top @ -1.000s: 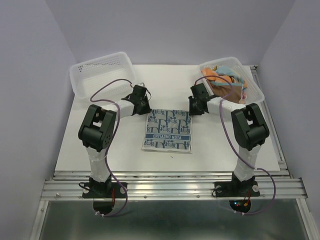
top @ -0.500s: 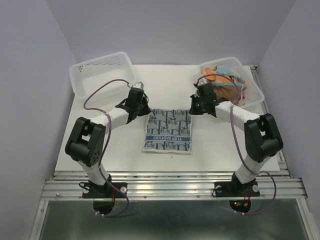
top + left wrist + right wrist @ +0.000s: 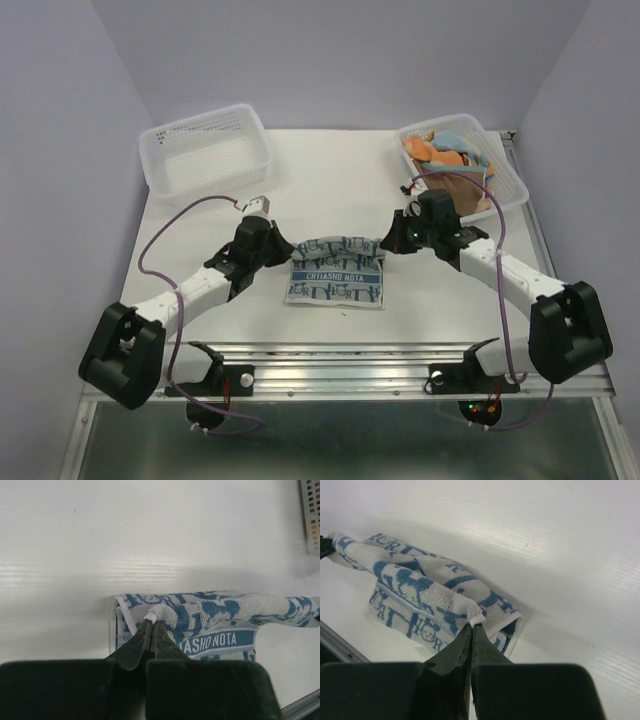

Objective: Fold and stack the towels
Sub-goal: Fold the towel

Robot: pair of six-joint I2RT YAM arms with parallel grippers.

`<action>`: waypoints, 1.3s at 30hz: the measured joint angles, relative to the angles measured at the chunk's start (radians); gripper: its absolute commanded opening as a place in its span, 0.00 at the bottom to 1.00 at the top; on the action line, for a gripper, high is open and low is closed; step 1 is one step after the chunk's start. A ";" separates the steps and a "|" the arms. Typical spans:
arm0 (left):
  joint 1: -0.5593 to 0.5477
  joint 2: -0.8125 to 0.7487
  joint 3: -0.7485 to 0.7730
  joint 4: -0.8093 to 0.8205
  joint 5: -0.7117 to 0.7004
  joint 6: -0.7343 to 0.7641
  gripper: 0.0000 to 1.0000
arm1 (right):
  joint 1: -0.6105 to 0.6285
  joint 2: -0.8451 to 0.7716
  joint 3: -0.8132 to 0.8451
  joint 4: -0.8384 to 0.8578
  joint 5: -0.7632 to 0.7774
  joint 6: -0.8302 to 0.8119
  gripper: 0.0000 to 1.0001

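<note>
I read the left gripper (image 3: 151, 621) as pressed together on the far left corner of the blue-white towel (image 3: 335, 282), with a tuft of terry pinched at its tips. The right gripper (image 3: 472, 624) is likewise pressed together on the far right corner. Between the two pinches the far edge of this towel is raised off the table (image 3: 330, 170) and sags slightly over the towel's own middle. The near half lies flat with the lettered band facing up. Both arms reach in low, one from each side of the towel. Beyond the towel and to its left stands a white basket (image 3: 210, 160), in which I see no folded towel. Beyond the towel and to its right stands a second white basket (image 3: 512, 180), which holds the other towels (image 3: 445, 150) in a loose heap of orange and light blue. I judge the task to be at an early stage: a further fold of the first towel, already folded once, is in hand and not yet laid down. Left to do are completing this fold, any further fold, placing the towel, and repeating the steps for each towel in the heap.
</note>
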 measured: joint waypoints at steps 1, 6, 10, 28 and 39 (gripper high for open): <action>-0.004 -0.035 -0.034 0.001 -0.001 -0.014 0.00 | 0.001 -0.017 -0.011 0.002 -0.008 0.003 0.01; -0.027 -0.187 -0.161 0.006 0.002 -0.072 0.00 | 0.005 -0.113 -0.114 0.008 -0.090 0.035 0.01; -0.035 -0.274 -0.232 0.005 0.008 -0.103 0.00 | 0.011 -0.158 -0.171 0.004 -0.124 0.049 0.01; -0.035 -0.401 -0.377 -0.017 0.143 -0.172 0.67 | 0.021 -0.244 -0.380 0.075 -0.270 0.123 0.43; -0.042 -0.694 -0.423 -0.216 0.156 -0.256 0.99 | 0.021 -0.442 -0.470 0.047 -0.317 0.196 1.00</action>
